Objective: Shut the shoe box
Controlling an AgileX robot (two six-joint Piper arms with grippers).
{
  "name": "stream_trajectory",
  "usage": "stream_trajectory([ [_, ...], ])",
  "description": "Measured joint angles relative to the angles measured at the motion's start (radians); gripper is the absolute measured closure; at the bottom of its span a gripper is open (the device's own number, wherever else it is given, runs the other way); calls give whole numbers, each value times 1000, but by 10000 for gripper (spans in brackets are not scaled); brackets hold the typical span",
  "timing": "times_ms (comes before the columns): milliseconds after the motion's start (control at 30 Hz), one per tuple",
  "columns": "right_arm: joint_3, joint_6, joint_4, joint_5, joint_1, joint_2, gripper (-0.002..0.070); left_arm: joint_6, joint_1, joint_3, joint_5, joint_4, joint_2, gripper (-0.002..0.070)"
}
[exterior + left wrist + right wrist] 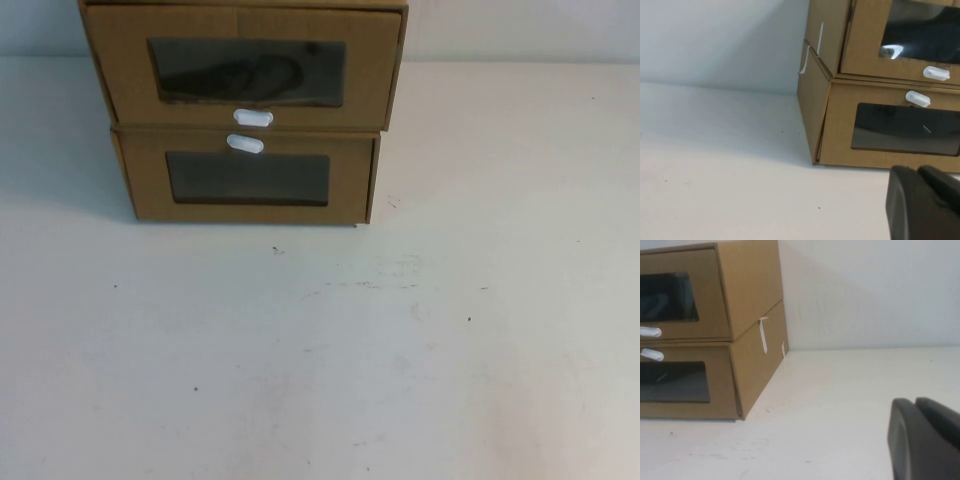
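Left gripper [921, 200], right gripper [916, 437] before shoebox [245, 100]

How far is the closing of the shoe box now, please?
It looks done: the shoe box, the upper of the two, has its front sitting about flush in its shell, white tab below the window. Nothing is in hand: the left gripper and right gripper hang apart from it. Probably nothing is left.

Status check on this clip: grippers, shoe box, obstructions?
Left gripper and right gripper low over table, short of stack. Shoe box on top, untouched. Nothing blocking.
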State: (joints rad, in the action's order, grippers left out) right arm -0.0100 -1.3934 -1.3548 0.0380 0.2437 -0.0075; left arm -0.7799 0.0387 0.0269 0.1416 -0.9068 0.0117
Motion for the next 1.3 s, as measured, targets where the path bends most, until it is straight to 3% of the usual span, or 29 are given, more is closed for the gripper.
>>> stream_trajectory([
  [300, -6, 58, 67, -4, 0, 0, 687, 0, 0, 0, 0, 0, 0, 680],
  [533, -8, 968, 976, 114, 0, 0, 687, 0, 0, 0, 0, 0, 0, 680],
  [633, -12, 1166, 1155, 159, 0, 0, 687, 0, 0, 0, 0, 0, 0, 680],
  [900, -16, 1250, 1254, 302, 0, 0, 687, 0, 0, 0, 0, 0, 0, 680],
  [1300, -16, 1251, 1265, 306, 0, 0, 687, -2, 0, 0, 0, 0, 0, 680],
])
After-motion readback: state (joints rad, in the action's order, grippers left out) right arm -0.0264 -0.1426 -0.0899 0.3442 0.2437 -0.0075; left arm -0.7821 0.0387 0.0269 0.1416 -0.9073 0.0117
